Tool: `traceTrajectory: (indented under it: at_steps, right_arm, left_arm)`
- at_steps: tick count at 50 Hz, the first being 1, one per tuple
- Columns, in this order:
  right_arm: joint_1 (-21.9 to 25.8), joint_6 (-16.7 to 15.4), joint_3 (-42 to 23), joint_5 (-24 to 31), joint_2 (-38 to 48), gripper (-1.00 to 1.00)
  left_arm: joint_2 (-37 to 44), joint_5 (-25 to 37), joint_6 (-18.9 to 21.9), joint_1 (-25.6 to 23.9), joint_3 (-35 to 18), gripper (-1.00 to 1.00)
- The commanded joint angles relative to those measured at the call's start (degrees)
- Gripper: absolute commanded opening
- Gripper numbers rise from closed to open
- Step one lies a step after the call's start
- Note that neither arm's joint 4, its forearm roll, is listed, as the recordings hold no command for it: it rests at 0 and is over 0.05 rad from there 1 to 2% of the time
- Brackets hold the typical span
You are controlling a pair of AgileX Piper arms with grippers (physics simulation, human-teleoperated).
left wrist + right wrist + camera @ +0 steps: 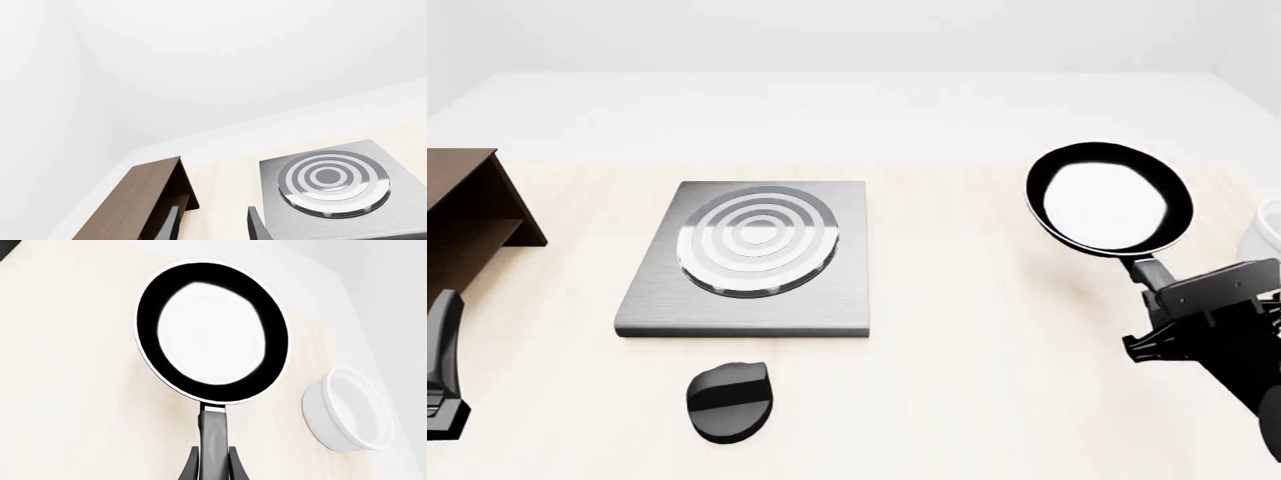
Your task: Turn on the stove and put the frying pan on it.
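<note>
Pale wooden table (988,330) | stove (754,255) left of centre, knob (730,400) by near edge | right gripper (215,460) clamped on frying pan (1110,200) handle, pan raised near right edge beside white bowl (350,410) | left gripper (213,227) fingers apart, holding nothing, near wooden shelf (467,210)

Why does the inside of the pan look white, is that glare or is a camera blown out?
Front view: the frying pan has a sharp black rim, so its white inside is the pan's own colour. Right wrist view: the same bright patch, edges crisp, with the right gripper closed on the handle. Left wrist view: evenly lit stove, no blur.
</note>
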Motion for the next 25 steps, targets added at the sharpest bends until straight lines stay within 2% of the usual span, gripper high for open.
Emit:
traceTrajectory:
  at_steps: [1,4,6,8,9,14,17,22,25]
  right_arm:
    - [6.2,2.4,-7.0,18.8,-19.1,-1.0]
    - [8.9,2.6,-9.3,21.5,-20.3,-1.0]
    - [12.7,3.0,-12.2,24.5,-21.5,-1.0]
    - [13.4,3.6,-13.1,25.1,-21.5,-1.0]
    - [16.4,3.8,-15.3,26.8,-21.1,-1.0]
    - [20.9,5.2,-18.6,28.9,-19.8,-1.0]
    - [27.3,6.5,-22.5,31.3,-17.2,-1.0]
    - [31.6,6.8,-25.7,32.3,-14.2,-1.0]
    - [35.7,8.3,-29.8,33.7,-11.3,-1.0]
  left_arm:
    - [0.0,0.2,-0.2,0.2,-0.3,1.0]
    - [0.0,0.2,-0.1,0.2,-0.2,1.0]
    - [0.0,0.1,0.1,-0.3,-0.1,1.0]
    - [0.0,0.1,0.1,-0.3,0.0,1.0]
    - [0.0,0.1,0.0,0.0,-0.2,1.0]
    - [0.0,-0.3,0.2,0.1,0.1,1.0]
    - [0.0,-0.7,0.4,0.0,0.4,1.0]
    - [0.0,-0.9,0.6,0.0,0.6,1.0]
    - [0.0,-1.0,0.8,-0.2,1.0,1.0]
